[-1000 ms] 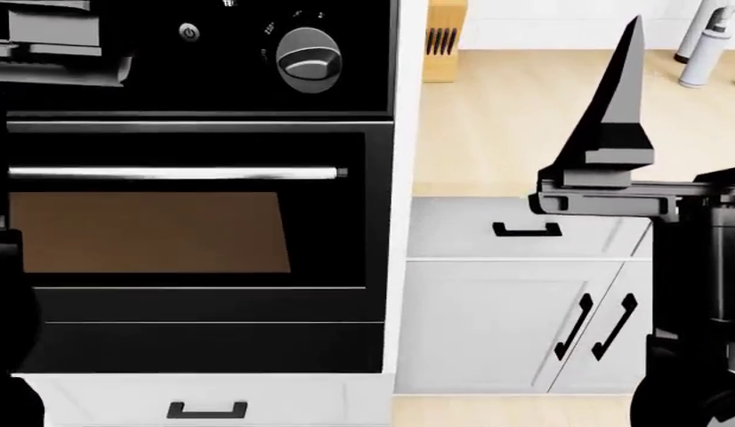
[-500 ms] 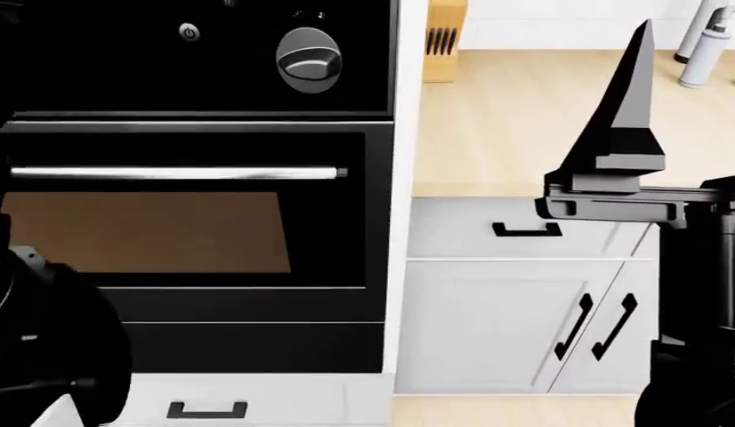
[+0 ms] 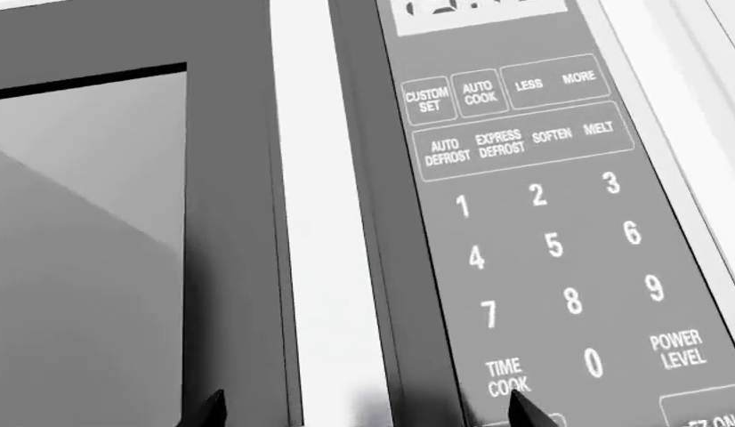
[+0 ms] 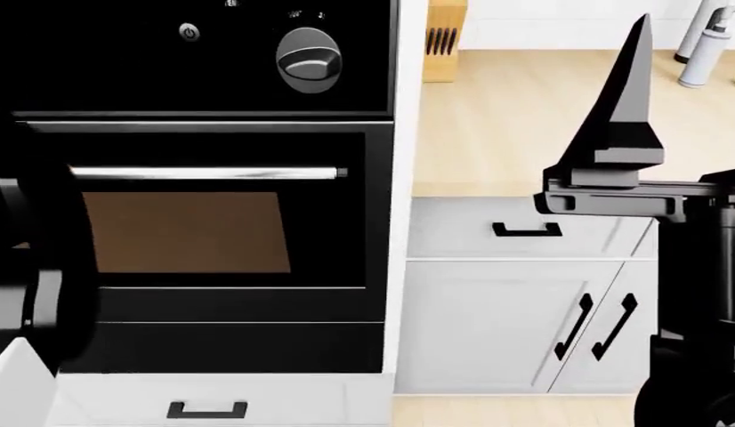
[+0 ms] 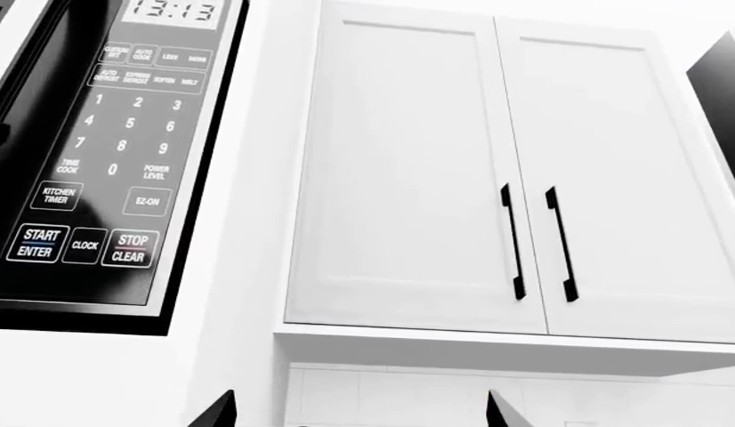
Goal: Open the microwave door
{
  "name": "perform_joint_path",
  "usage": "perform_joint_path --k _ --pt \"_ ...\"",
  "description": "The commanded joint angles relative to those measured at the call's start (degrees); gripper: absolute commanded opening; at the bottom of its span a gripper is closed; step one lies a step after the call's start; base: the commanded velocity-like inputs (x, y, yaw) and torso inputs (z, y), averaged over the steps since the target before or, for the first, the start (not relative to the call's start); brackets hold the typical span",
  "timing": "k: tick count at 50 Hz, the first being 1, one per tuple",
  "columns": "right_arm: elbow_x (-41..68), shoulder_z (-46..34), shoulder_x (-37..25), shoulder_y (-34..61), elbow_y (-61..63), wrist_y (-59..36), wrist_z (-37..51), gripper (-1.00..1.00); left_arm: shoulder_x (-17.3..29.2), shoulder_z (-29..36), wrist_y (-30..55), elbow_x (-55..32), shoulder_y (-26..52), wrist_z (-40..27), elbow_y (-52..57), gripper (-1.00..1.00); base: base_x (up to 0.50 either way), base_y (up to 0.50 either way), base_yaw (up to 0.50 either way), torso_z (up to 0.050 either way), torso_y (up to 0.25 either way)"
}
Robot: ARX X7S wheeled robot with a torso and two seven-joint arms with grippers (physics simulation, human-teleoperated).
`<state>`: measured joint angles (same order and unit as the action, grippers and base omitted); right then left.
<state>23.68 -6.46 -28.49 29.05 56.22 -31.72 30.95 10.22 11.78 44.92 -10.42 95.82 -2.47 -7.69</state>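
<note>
Looking through the left wrist view, we face the microwave [image 3: 343,222] close up: its keypad [image 3: 552,258] with number keys and labels such as TIME COOK and POWER LEVEL fills most of the picture, and the dark door window [image 3: 83,258] sits beside a pale vertical strip [image 3: 326,222]. The two fingertips [image 3: 524,411] of the left gripper [image 3: 365,411] show spread apart, holding nothing, one before the keypad and one before the door frame.

In the head view we see a black wall oven [image 4: 214,222] with a silver bar handle [image 4: 207,173] and a round knob [image 4: 310,59] above it. A dark bulk of the left arm [image 4: 29,249] covers the oven's left edge. To the right lie a wooden counter [image 4: 522,124], a knife block [image 4: 445,40] at its far edge, and white cabinets [image 4: 510,311]. The right arm [image 4: 688,267] rises at the right.

In the right wrist view the microwave appears with its door shut, START ENTER and STOP CLEAR keys visible, left of white upper cabinets [image 5: 510,178] with black handles [image 5: 540,240]. The right gripper [image 5: 361,407] stands spread, empty.
</note>
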Motion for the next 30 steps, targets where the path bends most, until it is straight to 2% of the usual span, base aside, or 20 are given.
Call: perform_joint_path --k 1,30 --pt "0.4 -0.2 -0.4 0.5 -0.1 -0.3 0.4 1.0 -0.2 2.4 -6.9 2.4 3.6 0.2 -11.8 1.0 0.0 0.0 0.0 0.0 0.0" --pt "1.7 0.1 -1.7 1.1 0.8 -1.1 2.0 1.0 -0.7 5.0 -14.5 4.1 5.9 0.2 -26.5 1.0 0.0 0.0 0.0 0.0 0.0"
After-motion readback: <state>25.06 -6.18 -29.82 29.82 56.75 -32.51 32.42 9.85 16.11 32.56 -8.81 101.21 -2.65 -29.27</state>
